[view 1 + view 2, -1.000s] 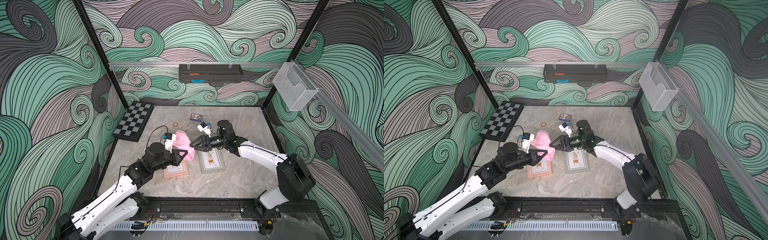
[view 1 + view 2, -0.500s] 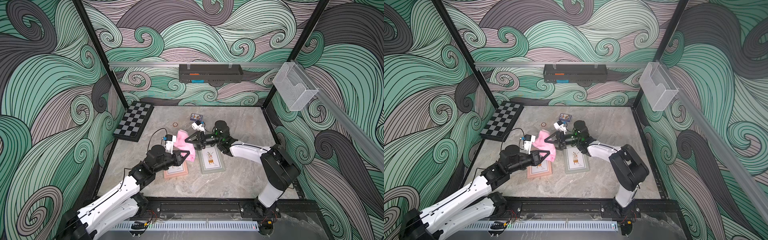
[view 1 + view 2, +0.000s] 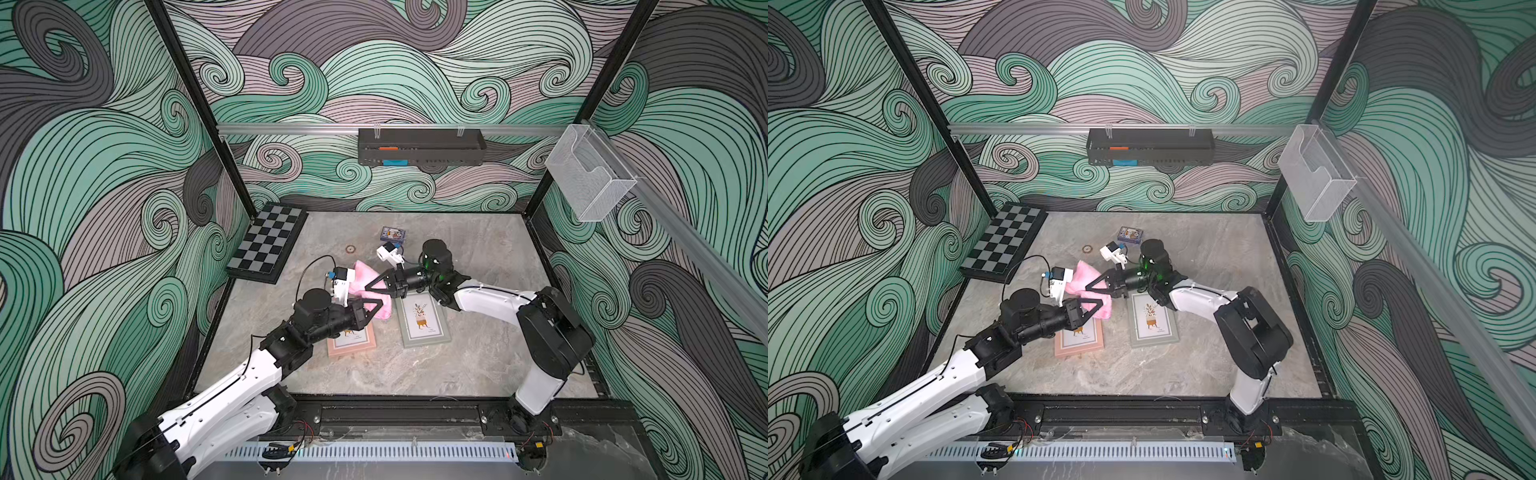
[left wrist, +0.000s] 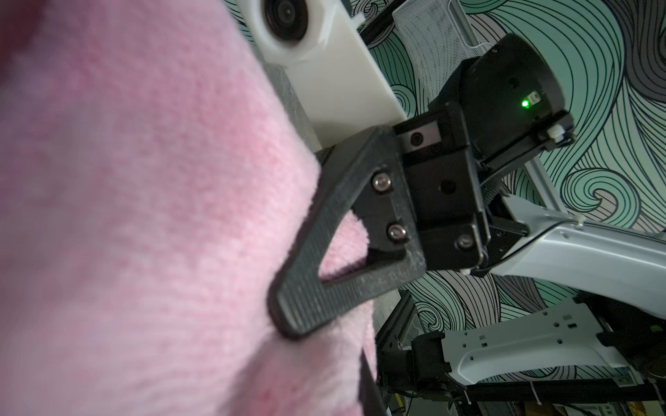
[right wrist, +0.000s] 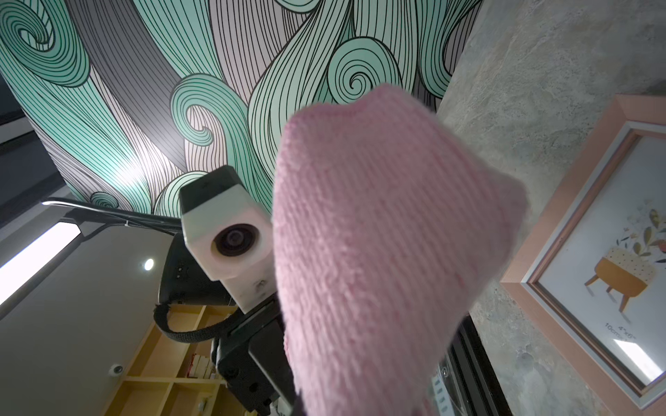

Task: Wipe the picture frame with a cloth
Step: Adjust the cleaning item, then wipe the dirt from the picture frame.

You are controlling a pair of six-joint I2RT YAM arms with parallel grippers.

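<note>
The light-pink cloth (image 3: 362,276) (image 3: 1082,277) hangs bunched above the table between both arms. My left gripper (image 3: 375,306) (image 3: 1099,306) is shut on its lower part. My right gripper (image 3: 370,286) (image 3: 1091,286) is shut on it from the opposite side. In the left wrist view the cloth (image 4: 144,216) fills most of the picture, with one of the right gripper's fingers (image 4: 324,273) pressed into it. A pink picture frame (image 3: 353,344) (image 5: 562,201) lies flat under the left gripper. A grey-green picture frame (image 3: 424,328) lies to its right, under the right arm.
A chessboard (image 3: 266,245) lies flat at the back left corner. A small card box (image 3: 392,234) and a small ring (image 3: 350,248) lie behind the arms. A black shelf (image 3: 419,145) hangs on the back wall and a clear holder (image 3: 590,183) on the right rail.
My right gripper has moved left to the cloth and shut on it. The left gripper has kept its hold and shifted slightly.
</note>
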